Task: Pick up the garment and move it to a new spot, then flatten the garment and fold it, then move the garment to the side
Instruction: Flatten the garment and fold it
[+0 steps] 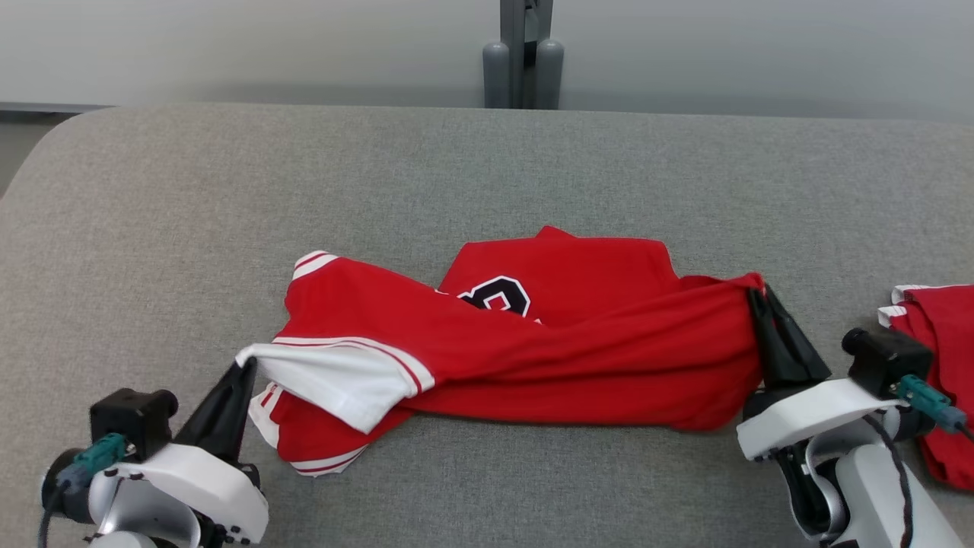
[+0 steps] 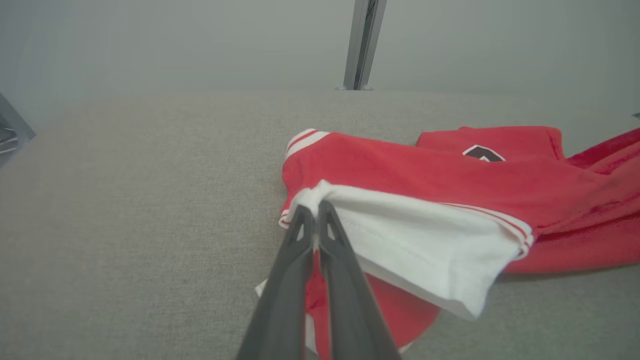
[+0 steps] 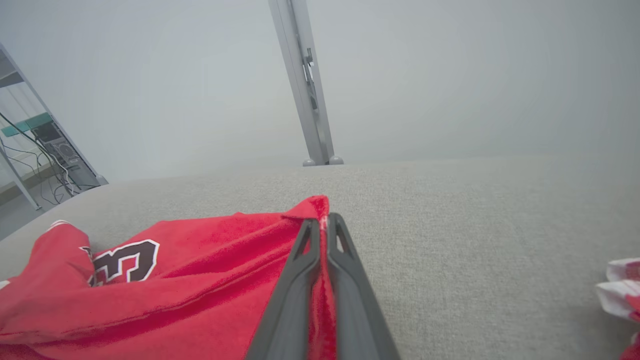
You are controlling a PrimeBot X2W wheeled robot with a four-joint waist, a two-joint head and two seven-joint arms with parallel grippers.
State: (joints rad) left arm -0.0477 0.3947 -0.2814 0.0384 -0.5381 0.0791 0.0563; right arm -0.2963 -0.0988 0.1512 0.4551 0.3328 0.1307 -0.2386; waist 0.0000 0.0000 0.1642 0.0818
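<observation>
Pick-up in hand: left gripper (image 1: 245,367) at eight o'clock and right gripper (image 1: 757,297) at three both pinch the red jersey (image 1: 578,358); next probably needs an even lift.

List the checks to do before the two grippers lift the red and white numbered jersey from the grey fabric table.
1. Left gripper shut on the white sleeve of the red numbered jersey: ok.
2. Right gripper shut on the jersey's red corner: ok.
3. Jersey flat: not ok, bunched and twisted.
4. Single layer pinched: cannot tell.
5. Second red garment apart from the jersey: ok.
</observation>
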